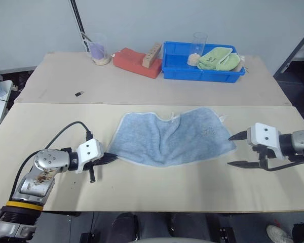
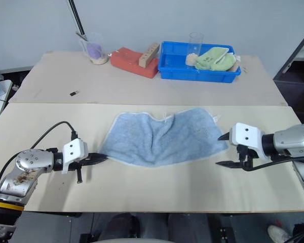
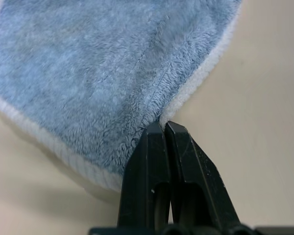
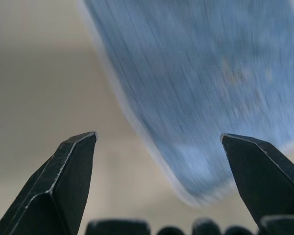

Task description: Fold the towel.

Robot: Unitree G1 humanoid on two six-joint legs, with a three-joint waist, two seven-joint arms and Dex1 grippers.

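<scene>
The light blue towel lies spread and slightly rumpled in the middle of the near tabletop, white edging all round and a small white loop on its far edge. My left gripper lies low on the table at the towel's near left corner. The left wrist view shows its black fingers shut on the white edge there. My right gripper hovers just right of the towel's right corner, wide open. In the right wrist view the towel's corner lies ahead between the spread fingertips.
At the back stand a blue bin holding a light green cloth and a clear cup, a red block with a wooden piece, and a beaker. A small dark object lies at the far left.
</scene>
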